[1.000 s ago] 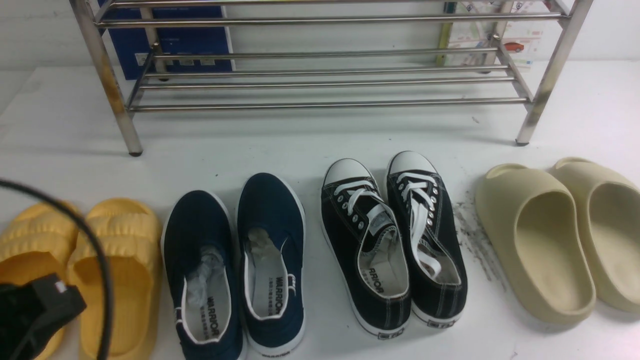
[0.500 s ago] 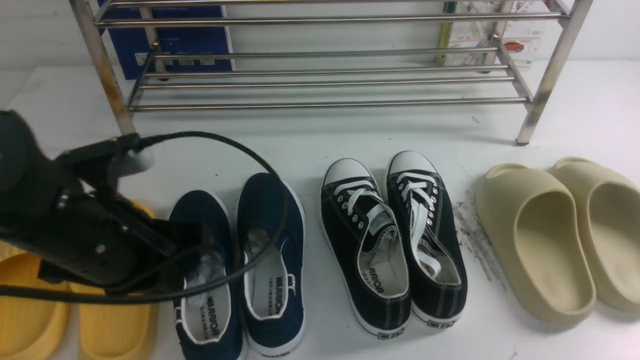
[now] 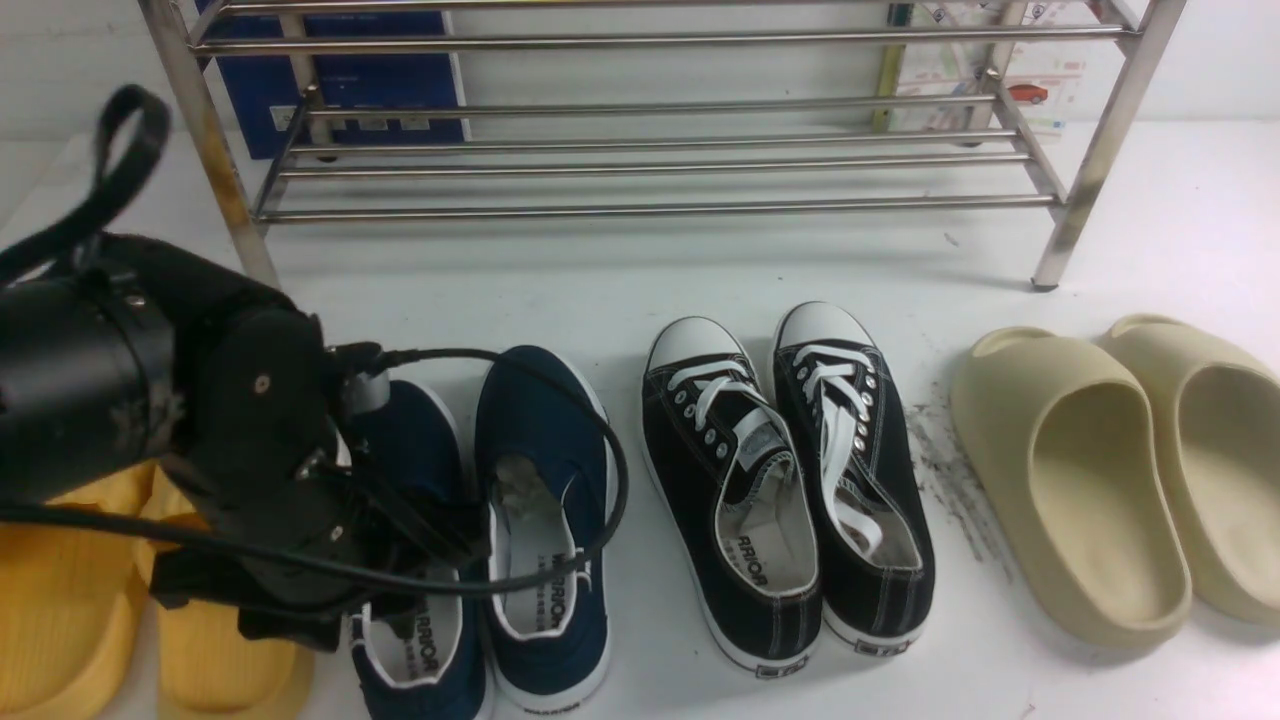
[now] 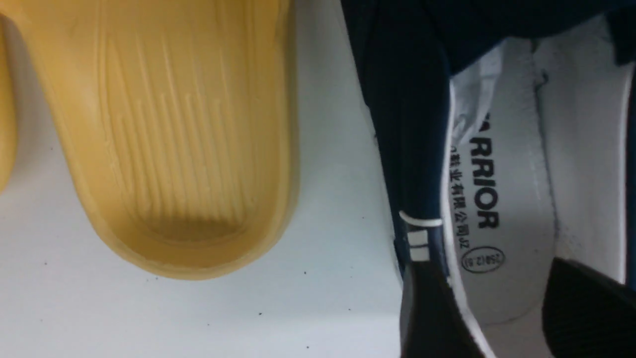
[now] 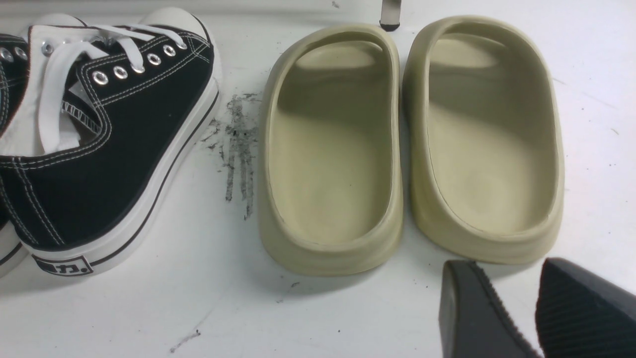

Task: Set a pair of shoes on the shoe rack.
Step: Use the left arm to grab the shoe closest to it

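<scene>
Two navy slip-ons stand side by side on the white table, toes toward the shoe rack at the back. My left arm covers much of the left navy shoe; the right navy shoe is uncovered. In the left wrist view my left gripper is open over the left shoe's heel end. One finger lies at its outer side wall and the other finger is over the WARRIOR insole. My right gripper is open and empty, just short of the beige slides.
Yellow slides lie left of the navy pair, close beside my left gripper. Black lace-up sneakers and beige slides stand to the right. A blue box stands behind the rack. Black scuff marks streak the table.
My left arm has swung in from the lower left corner, forward and right, and now sits over the left navy shoe. No shoe has moved.
</scene>
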